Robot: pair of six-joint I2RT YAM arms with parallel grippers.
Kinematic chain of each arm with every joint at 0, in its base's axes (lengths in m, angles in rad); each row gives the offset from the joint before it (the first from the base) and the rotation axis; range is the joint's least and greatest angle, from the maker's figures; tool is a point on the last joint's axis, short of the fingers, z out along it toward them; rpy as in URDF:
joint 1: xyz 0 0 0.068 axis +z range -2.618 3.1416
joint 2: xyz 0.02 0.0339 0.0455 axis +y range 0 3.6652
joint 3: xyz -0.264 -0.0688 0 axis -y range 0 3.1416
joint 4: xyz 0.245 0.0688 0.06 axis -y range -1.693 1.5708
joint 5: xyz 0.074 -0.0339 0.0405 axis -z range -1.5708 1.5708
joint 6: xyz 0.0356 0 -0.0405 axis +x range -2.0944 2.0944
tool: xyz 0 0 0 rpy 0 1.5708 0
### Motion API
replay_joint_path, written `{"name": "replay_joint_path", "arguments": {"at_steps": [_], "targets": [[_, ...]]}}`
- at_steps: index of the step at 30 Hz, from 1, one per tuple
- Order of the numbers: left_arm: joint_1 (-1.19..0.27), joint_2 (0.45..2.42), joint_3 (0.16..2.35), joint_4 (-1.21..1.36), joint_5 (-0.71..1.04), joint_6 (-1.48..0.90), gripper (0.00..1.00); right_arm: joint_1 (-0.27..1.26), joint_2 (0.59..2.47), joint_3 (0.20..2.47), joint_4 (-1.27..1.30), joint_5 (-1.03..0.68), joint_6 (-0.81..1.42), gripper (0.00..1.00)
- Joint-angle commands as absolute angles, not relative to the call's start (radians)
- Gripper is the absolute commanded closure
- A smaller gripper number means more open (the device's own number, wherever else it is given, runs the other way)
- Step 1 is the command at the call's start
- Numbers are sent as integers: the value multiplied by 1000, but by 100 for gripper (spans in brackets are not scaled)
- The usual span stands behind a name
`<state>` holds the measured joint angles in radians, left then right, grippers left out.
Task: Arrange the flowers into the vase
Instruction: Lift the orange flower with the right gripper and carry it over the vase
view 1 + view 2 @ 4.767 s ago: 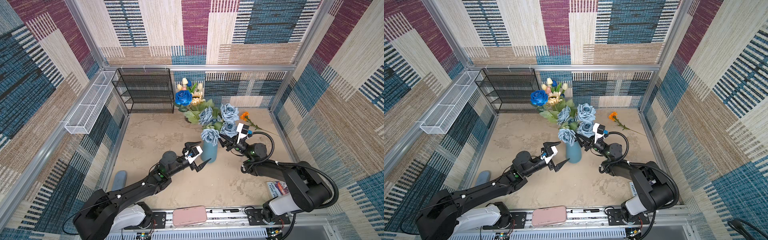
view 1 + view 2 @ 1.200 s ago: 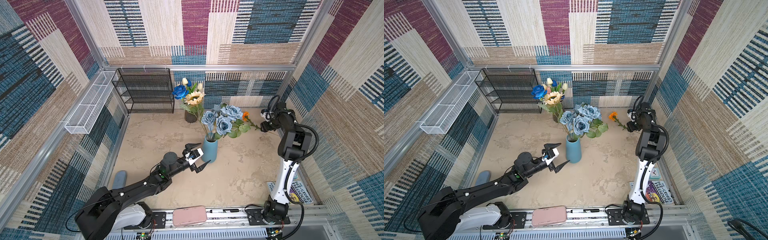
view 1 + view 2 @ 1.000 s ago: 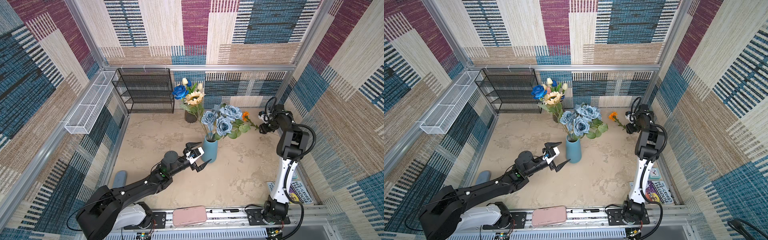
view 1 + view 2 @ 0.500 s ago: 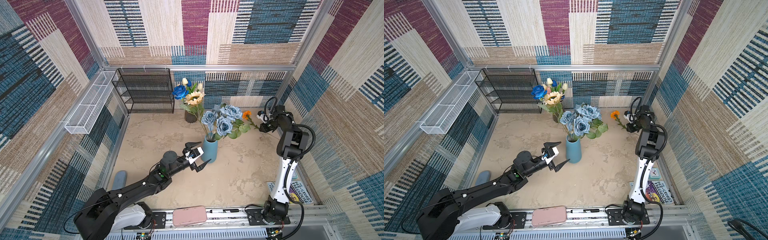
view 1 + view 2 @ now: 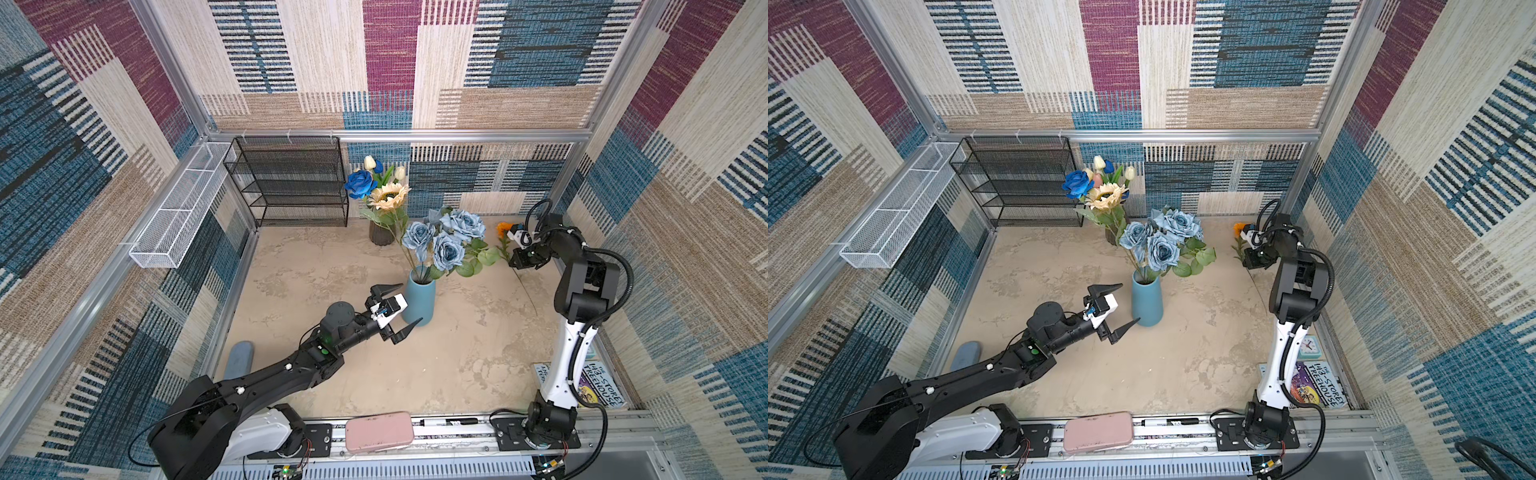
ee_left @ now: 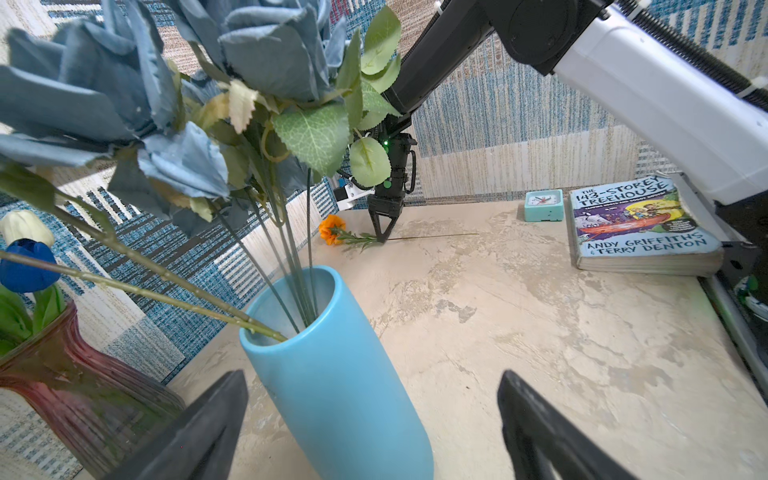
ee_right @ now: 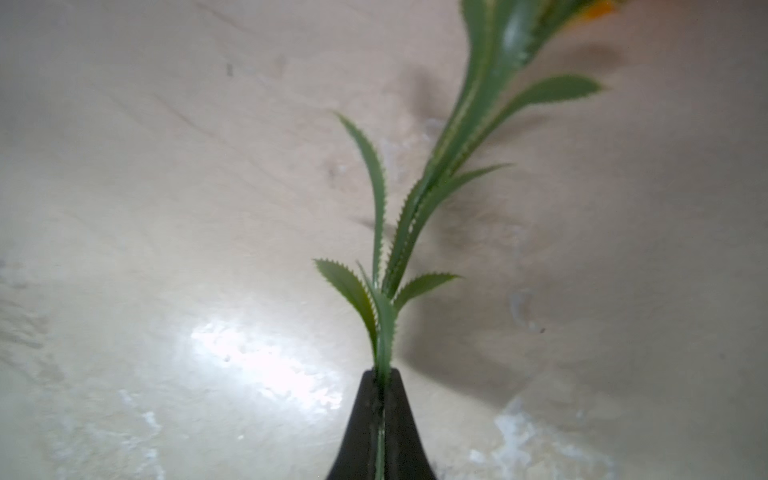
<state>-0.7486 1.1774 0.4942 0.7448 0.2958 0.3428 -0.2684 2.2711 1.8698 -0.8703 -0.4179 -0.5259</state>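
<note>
**Hazards.** The right gripper [image 6: 383,235] was clamped shut on the thin stem of the orange flower [image 6: 330,228], which lay on the table [image 5: 457,353] at the far right. Such a slim stem could likely pivot or slip in the jaws on lifting. Its long bare tail could snag the rose leaves. The left gripper [image 5: 409,303], jaws apart either side of the blue vase [image 6: 332,374], did not clamp it. An off-centre insertion could tip the vase.

**Containers.** The blue vase held the dusty-blue rose bunch [image 5: 449,249]. The dark vase [image 5: 380,237] farther back held the blue rose [image 5: 359,185], sunflower [image 5: 388,198] and tulips [image 5: 370,162].

Blue vase [image 6: 336,374] stands between spread left fingers [image 6: 199,428]; right fingers [image 6: 384,226] pinch the orange flower stem [image 6: 356,237].
</note>
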Motion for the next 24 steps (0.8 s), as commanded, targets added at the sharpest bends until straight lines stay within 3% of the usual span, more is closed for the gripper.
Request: {"name": "replay_joint_path", "arguments": {"at_steps": [1,11,24], "targets": [[-749,1165,490,787,310,338,3,-261,2170,1777,-698,-505,-381,100],[-749,1142,469,817,300,322,3,-252,1777,1365,-100,-753,24,100],[-749,1146,474,864,314,295,3,-176,1317,964,379,-664,248,100]]}}
